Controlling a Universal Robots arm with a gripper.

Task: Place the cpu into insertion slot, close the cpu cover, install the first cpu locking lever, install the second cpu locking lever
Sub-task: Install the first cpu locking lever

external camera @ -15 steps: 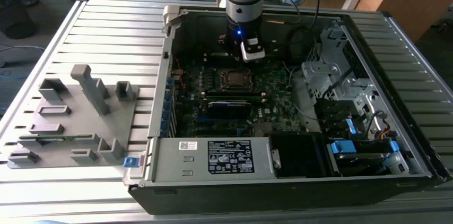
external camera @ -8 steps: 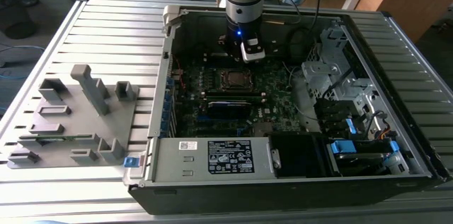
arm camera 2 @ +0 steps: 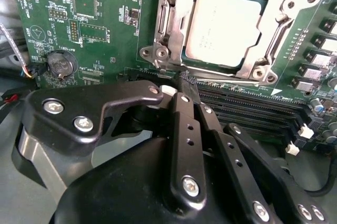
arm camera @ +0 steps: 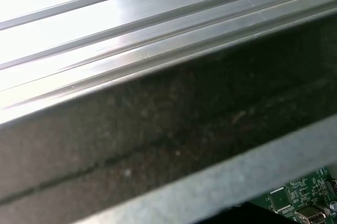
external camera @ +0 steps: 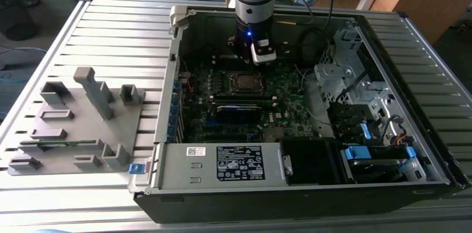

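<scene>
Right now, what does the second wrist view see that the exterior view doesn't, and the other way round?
Second wrist view, up close: the round coin battery on the green board, the silver cpu cover framing the chip, and the end effector with its fingers shut beside it. Exterior view, from afar: the whole computer case, the grey fixture on the exterior view's left, and the slatted table. Both: the cpu lying in the insertion slot, with the end effector near it.

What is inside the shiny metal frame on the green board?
The cpu sits inside the metal frame, its flat silver top showing. The insertion slot beneath is covered by the chip.
</scene>
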